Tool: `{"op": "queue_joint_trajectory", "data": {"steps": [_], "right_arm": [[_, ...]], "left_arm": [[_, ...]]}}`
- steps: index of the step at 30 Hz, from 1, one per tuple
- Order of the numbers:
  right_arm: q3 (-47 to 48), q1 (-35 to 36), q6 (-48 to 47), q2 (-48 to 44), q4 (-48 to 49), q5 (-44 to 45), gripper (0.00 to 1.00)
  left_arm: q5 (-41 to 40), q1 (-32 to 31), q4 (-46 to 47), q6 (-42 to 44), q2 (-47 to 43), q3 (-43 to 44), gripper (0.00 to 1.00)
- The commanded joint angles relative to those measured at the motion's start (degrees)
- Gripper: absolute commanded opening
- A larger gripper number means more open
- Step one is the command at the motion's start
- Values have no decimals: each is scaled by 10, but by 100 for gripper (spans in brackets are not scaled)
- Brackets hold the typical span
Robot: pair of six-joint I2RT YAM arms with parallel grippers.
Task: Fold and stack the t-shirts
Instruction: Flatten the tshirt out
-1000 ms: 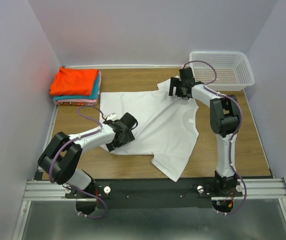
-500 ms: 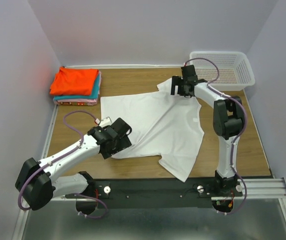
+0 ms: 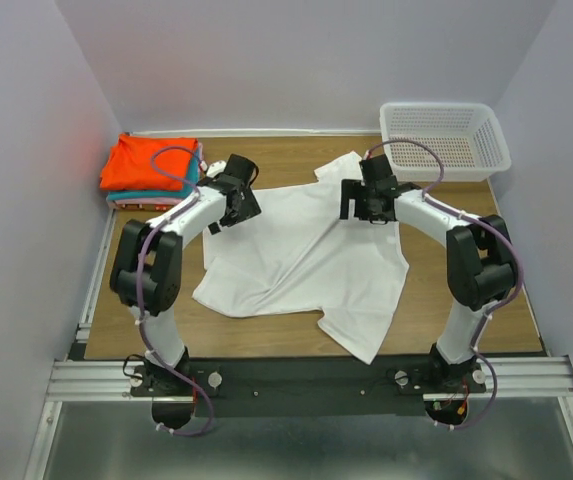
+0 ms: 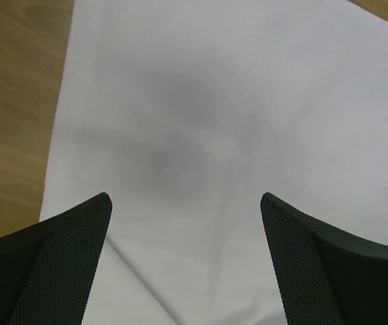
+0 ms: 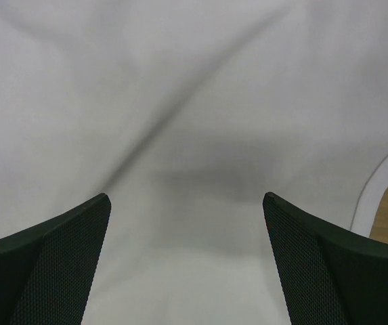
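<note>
Left gripper (image 3: 232, 203) and right gripper (image 3: 365, 208) hung wide open over the shirt's (image 3: 306, 255) far edge.
Top: shirt lay mid-table, length seemingly left to right, one gripper above each far corner. Wrists: cloth lay directly beneath both, nothing held.

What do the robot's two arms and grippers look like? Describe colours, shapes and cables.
The left arm and right arm have white tubular links with bulky black joints; a purple cable loops along each. The left gripper and right gripper are black, with broad tapered fingers, finely mesh-textured.
</note>
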Motion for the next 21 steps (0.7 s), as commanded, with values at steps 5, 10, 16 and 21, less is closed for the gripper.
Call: {"op": "queue_joint_trajectory", "data": {"steps": [5,10,16,21], "right_arm": [[-21,-2,17,26,-6,45,100],[-4,-3,28,61,-5,67,100],[27,-4,20,103,-4,88,100],[64,-9,-2,131,-5,104,100]], "left_arm": [[-58,26,-39,54,163,145,98],[-41,37,-48,83,237,192,97],[-42,49,-81,106,314,284,97],[-44,69,-111,126,370,393,97]]}}
